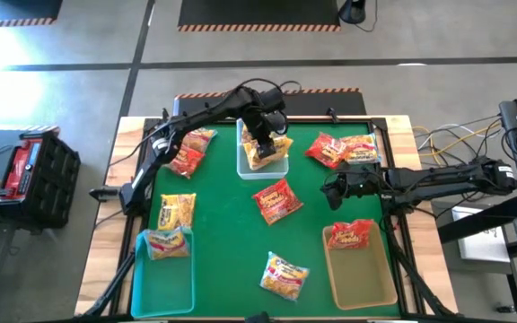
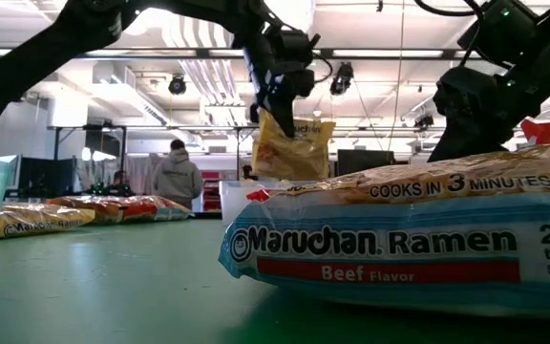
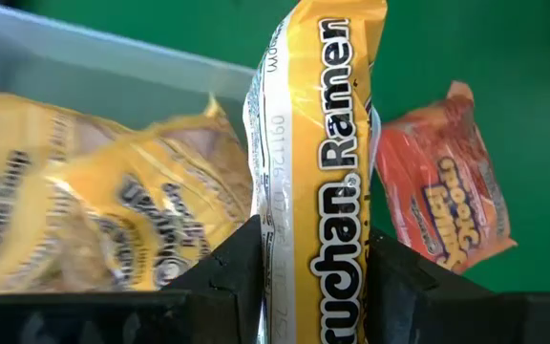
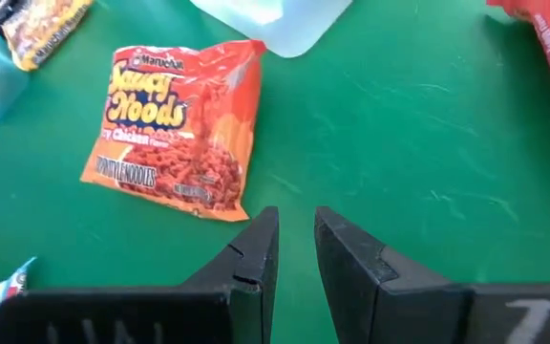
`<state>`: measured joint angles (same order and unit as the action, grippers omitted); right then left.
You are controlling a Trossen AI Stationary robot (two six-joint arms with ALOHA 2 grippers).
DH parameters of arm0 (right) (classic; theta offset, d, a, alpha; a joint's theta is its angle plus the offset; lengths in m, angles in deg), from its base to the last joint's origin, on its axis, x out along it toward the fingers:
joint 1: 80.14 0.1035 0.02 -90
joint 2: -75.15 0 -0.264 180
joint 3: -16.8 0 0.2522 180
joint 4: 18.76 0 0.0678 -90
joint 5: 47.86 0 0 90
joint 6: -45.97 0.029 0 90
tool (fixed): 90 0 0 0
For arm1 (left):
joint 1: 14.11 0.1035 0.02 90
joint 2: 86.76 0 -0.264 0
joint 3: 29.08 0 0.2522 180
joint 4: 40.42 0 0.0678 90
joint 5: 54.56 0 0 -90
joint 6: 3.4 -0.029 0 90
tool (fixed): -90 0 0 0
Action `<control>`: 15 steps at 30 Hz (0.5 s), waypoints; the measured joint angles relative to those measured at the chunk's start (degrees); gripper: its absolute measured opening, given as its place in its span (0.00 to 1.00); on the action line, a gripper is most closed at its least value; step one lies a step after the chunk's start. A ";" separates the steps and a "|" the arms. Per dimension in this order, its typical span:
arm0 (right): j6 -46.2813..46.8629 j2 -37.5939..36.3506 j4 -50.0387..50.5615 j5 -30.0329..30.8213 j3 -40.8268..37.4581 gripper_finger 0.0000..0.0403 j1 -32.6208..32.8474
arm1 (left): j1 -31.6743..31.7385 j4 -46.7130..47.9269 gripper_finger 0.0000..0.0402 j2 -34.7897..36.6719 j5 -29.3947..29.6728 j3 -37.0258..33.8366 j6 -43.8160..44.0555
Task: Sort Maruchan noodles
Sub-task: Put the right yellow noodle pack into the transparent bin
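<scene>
Green matting (image 1: 232,242) covers the wooden table, which stands on a grey concrete floor with hazard-striped edging beyond it. Nearest the front edge lies a yellow and pale-blue Maruchan packet (image 1: 284,274), filling the low view with "Beef Flavor" on its label. To either side sit a teal bin (image 1: 142,274) holding another such packet (image 1: 166,242) at its far end, and a tan bin (image 1: 359,278) with a red packet (image 1: 351,235) at its far end. A yellow packet (image 1: 177,212) rests just beyond the teal bin. At mid-table a red Saucy Noods packet (image 4: 175,124) lies flat, and the right gripper (image 1: 332,190) hovers beside it over bare mat, its fingers (image 4: 251,263) close together with a narrow gap, holding nothing. Farther back, the left gripper (image 1: 260,144) is clamped on a yellow packet (image 3: 318,162) held upright over the clear bin (image 1: 243,166), where other yellow packets (image 3: 94,220) lie. A red and a yellowish packet sit at the far right, another such pair (image 1: 189,150) at the far left. Beyond the table, a person in a grey hoodie (image 2: 177,177) stands among workshop racks.
</scene>
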<state>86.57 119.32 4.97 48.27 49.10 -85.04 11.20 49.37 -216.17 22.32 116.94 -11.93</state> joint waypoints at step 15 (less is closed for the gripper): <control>0.98 4.65 -0.09 -0.02 0.01 0.16 -0.01 | 0.02 -12.17 0.28 -0.13 9.31 -15.13 0.70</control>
<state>87.55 123.97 4.87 48.25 49.10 -85.05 11.21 37.20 -216.30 31.62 101.81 -11.23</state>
